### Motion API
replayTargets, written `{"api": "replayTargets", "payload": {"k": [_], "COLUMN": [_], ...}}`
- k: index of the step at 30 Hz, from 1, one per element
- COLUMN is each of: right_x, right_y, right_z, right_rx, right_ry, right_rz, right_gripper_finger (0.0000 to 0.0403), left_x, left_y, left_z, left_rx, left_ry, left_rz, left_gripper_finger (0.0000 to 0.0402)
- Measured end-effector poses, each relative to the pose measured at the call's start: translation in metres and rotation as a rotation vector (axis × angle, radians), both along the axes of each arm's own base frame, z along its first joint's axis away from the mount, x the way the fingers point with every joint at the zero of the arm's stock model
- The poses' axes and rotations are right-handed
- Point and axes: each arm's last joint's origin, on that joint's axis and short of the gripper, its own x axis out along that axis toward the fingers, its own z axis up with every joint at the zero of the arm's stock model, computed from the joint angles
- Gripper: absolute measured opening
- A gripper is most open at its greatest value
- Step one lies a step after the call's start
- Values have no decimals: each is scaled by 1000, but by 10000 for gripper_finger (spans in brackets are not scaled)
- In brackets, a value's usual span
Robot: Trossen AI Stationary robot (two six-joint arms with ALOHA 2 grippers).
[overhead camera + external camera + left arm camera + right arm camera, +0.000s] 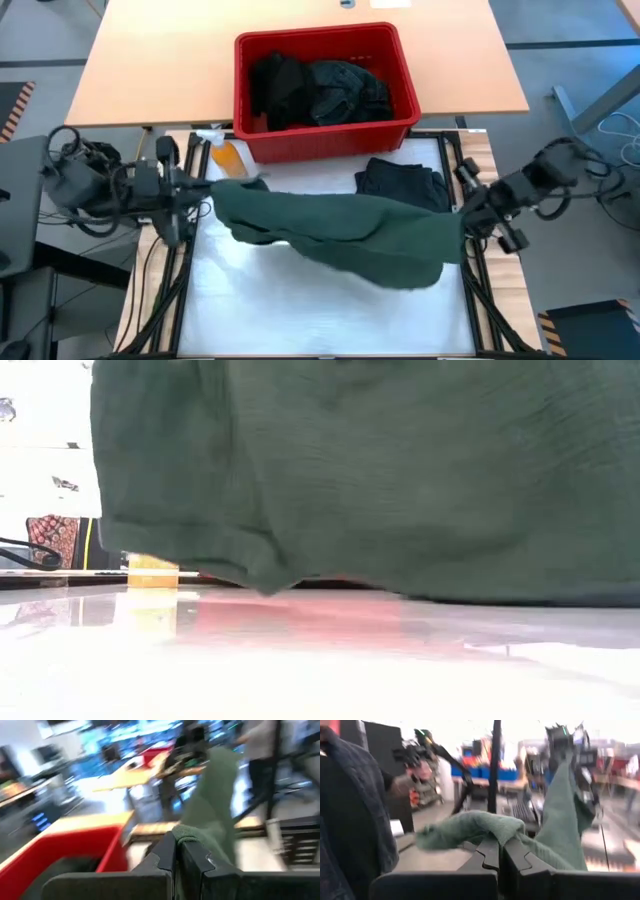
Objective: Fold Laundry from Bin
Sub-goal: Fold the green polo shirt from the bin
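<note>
White table surface (300, 300) lies under a dark green shirt (340, 232) stretched above it, with the red bin (325, 130) behind. The left gripper (205, 188) and right gripper (462, 215) each pinch one end of it.

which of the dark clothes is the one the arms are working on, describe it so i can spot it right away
Start at the red bin at the table's far side; in front of it lies the white work surface. The green garment hangs stretched across it, pinched between the left gripper and the right gripper. Its neighbours are black: a folded garment beside the bin and the clothes in the bin.
</note>
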Motion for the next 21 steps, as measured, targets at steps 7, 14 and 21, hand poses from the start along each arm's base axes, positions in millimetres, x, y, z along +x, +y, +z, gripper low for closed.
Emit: {"api": "replayTargets", "payload": {"k": [7,14,21], "right_x": [-3,5,17], "right_y": [12,53,85], "right_z": [8,8,-9], "right_rx": [67,112,116], "right_ry": [-54,-49,88], "right_rz": [136,374,265], "right_gripper_finger": [19,19,20], "left_x": [1,13,33], "left_y": [-19,-51,-76], "left_z": [19,17,1], "left_rx": [26,26,27], "left_ry": [-187,-227,-104], "left_rz": [-577,-890,-725], "left_gripper_finger": [0,0,0]}}
